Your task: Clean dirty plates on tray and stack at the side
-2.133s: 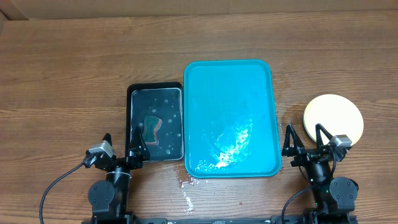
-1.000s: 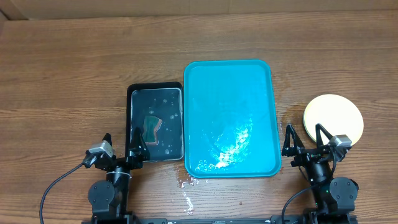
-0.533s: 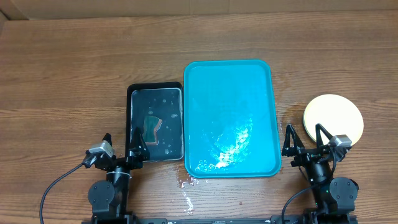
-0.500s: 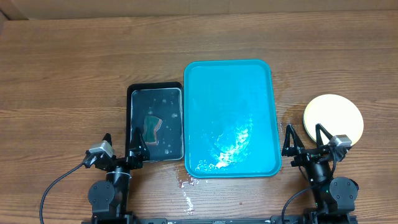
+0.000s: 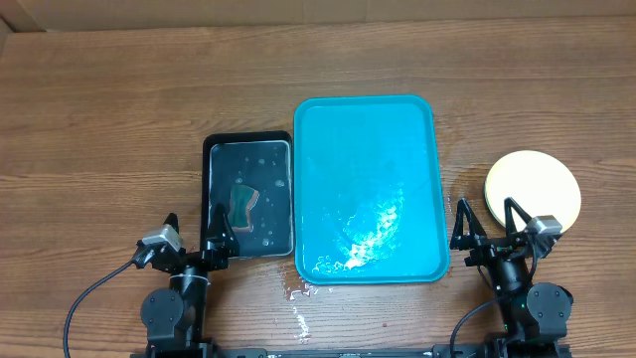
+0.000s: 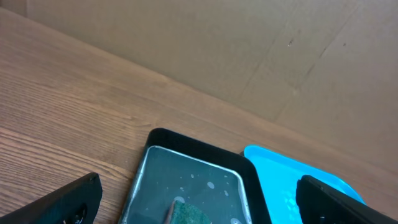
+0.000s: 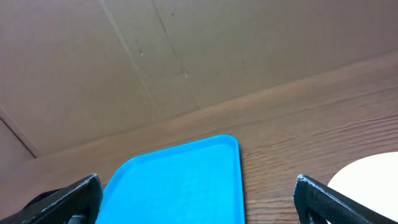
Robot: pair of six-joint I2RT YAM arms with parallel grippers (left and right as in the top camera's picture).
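Observation:
The turquoise tray (image 5: 366, 189) lies in the table's middle with only water drops on it; it also shows in the right wrist view (image 7: 180, 180) and the left wrist view (image 6: 292, 186). The plates (image 5: 533, 189) sit stacked on the table to the tray's right; a pale edge shows in the right wrist view (image 7: 367, 177). My left gripper (image 5: 194, 231) is open and empty at the front left, by the black tray. My right gripper (image 5: 489, 221) is open and empty at the front right, just before the plates.
A black tray (image 5: 248, 197) with water and a green sponge (image 5: 242, 204) stands left of the turquoise tray. A small water puddle (image 5: 298, 294) lies on the wood near the front edge. A cardboard wall backs the table.

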